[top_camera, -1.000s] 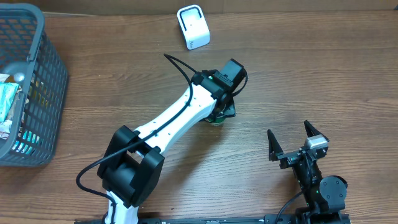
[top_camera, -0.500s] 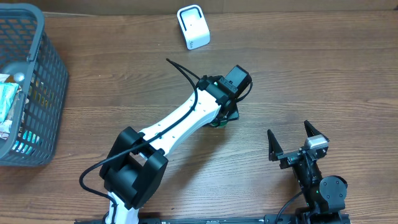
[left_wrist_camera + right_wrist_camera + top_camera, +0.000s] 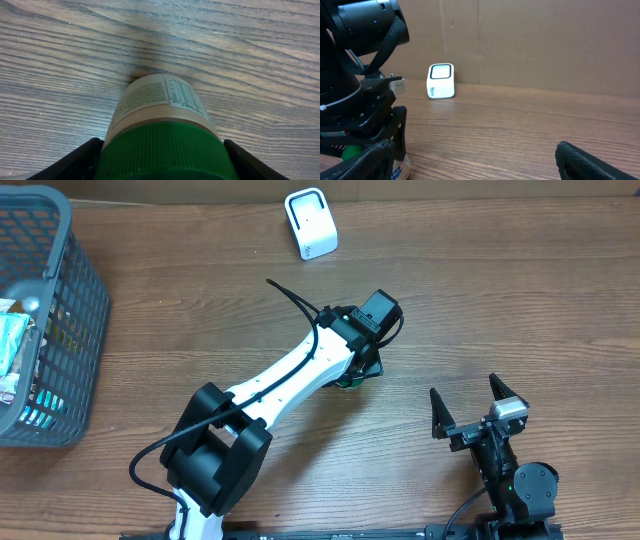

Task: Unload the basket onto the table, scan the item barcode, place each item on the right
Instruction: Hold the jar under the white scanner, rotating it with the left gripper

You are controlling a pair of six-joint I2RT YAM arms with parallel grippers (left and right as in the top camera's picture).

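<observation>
The item is a jar point(image 3: 159, 97) with a ribbed green lid and a cream label of fine print. It stands on the wood table, and no barcode shows on the side I see. My left gripper point(image 3: 162, 152) reaches down over it, its black fingers point(image 3: 75, 160) lying against both sides of the lid. From overhead the jar point(image 3: 350, 379) peeks out under the left gripper point(image 3: 360, 366) at mid table. The white scanner point(image 3: 311, 223) sits at the far edge, apart from the jar. My right gripper point(image 3: 465, 398) rests open at the near right, holding nothing.
A grey mesh basket point(image 3: 82, 330) holding packaged goods stands at the left edge. In the right wrist view the scanner point(image 3: 441, 81) stands before a cardboard wall, and the left arm with the jar point(image 3: 396, 167) fills the left side.
The left arm has shifted the jar a little towards the near side. The right arm has not moved.
</observation>
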